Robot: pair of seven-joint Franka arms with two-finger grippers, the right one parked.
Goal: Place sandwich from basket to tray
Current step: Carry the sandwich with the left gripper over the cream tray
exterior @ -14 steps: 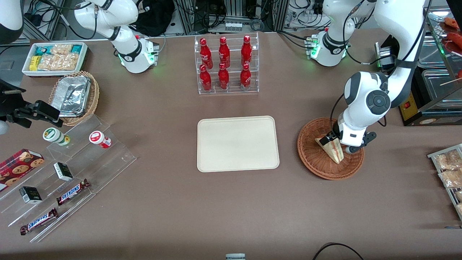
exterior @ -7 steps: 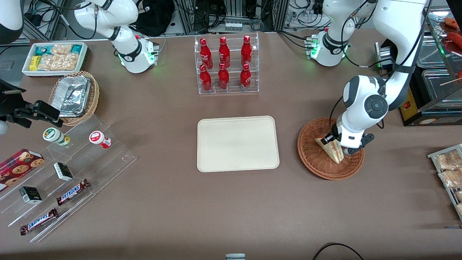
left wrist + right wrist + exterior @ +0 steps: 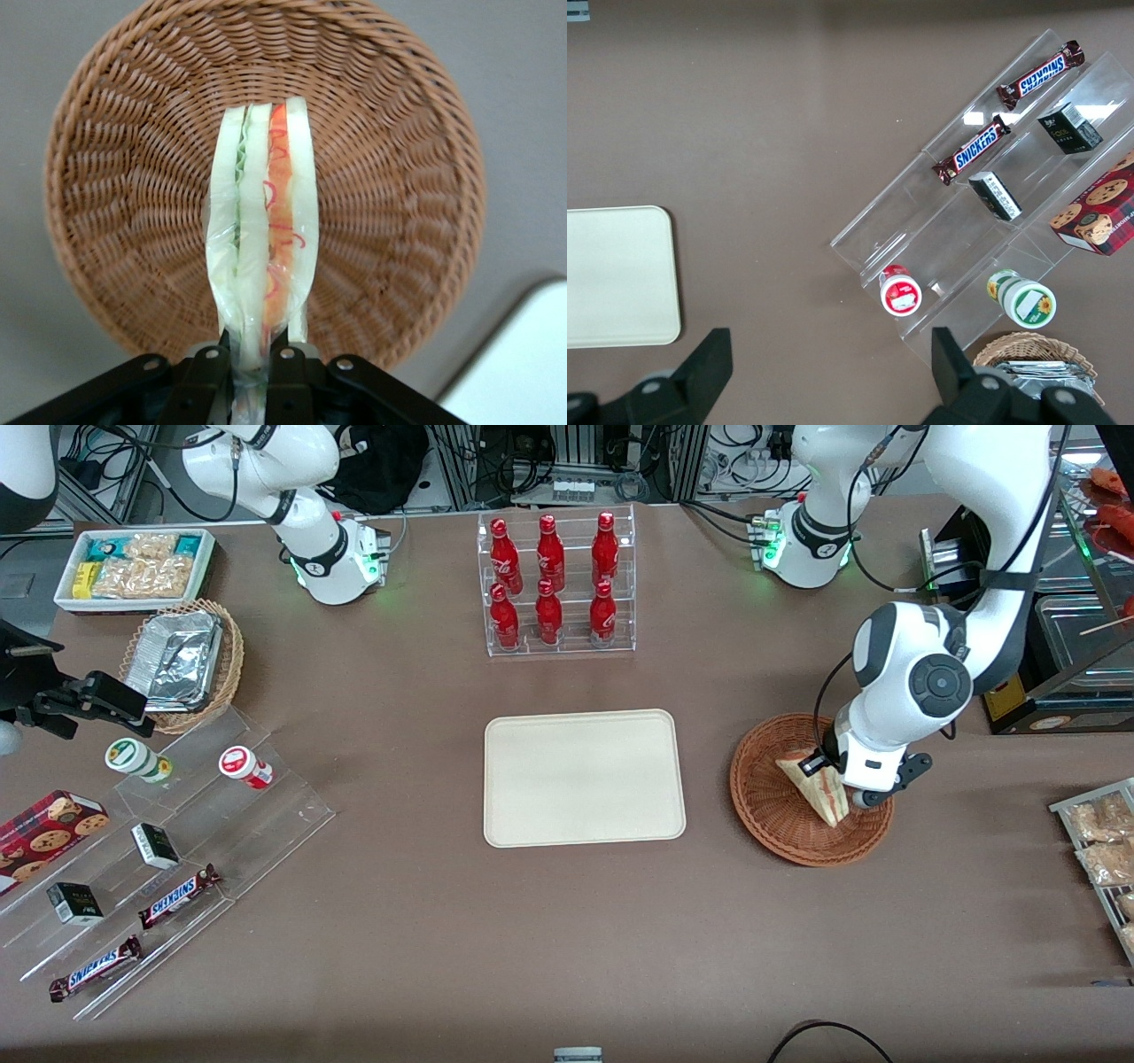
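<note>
My hand [image 3: 252, 367] is pinching the sandwich [image 3: 261, 235] at its narrow end, still resting in the basket [image 3: 399, 177], cut edge toward the wrist camera. I judge the lift still to come: I should raise straight up to clear the rim, keep the grip steady, then carry toward the tray [image 3: 585, 777] lying bare mid-surface.
</note>
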